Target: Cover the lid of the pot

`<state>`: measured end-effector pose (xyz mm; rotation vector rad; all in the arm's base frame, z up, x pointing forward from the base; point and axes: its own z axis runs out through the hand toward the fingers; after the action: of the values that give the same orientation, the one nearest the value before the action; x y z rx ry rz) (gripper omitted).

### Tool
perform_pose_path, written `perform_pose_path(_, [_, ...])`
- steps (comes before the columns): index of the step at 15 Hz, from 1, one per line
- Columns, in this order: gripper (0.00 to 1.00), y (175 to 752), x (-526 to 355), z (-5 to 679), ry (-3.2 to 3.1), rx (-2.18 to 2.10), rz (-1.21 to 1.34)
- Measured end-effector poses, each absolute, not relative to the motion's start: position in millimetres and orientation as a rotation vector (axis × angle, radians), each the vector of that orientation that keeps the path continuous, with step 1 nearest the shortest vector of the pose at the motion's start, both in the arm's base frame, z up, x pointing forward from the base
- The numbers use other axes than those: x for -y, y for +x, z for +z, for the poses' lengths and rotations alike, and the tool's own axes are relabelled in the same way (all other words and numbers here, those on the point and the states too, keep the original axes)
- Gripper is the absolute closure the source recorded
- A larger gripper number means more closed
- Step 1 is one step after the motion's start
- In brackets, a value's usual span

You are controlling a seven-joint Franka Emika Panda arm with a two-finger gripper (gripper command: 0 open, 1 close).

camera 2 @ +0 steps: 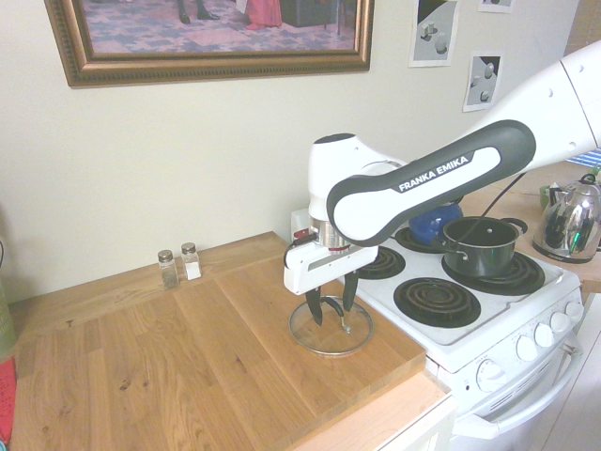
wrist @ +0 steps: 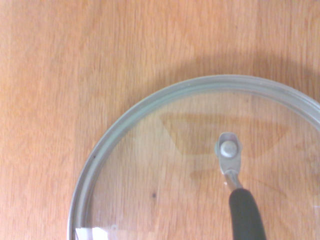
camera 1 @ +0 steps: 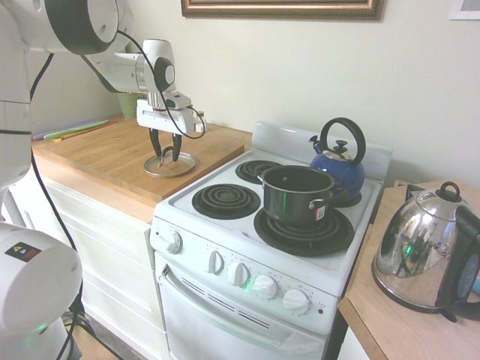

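on the left, the lid (camera 1: 170, 164) lies flat on the wooden counter (camera 1: 105, 154), near its right edge beside the stove (camera 1: 285, 225). the gripper (camera 1: 166, 153) points straight down over it, fingers spread either side of the lid's handle, gripping nothing. further right, the pot (camera 1: 297, 196) sits uncovered on the stove's near right burner, the blue kettle (camera 1: 339, 161) behind it.

The white Franka arm reaches out sloping down over the wooden counter (camera 2: 188, 366), near the edge that meets the stove. Its wrist bends straight down, so the claw (camera 1: 166, 150) (camera 2: 331, 310) points at the counter top. The two dark fingers (camera 2: 315, 308) stand apart, their tips low, just above the surface.
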<state>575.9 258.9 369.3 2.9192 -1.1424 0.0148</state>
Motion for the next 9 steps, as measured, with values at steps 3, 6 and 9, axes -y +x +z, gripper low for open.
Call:
perform_pose_path(3, [1.00,578.2,-258.6,369.9,2.920,1.146,0.018])
perform_pose_path(6, [1.00,578.7,-258.6,370.2,2.921,1.147,0.020])
perform_pose_path(9, [1.00,578.3,-260.4,370.6,2.925,1.143,0.025])
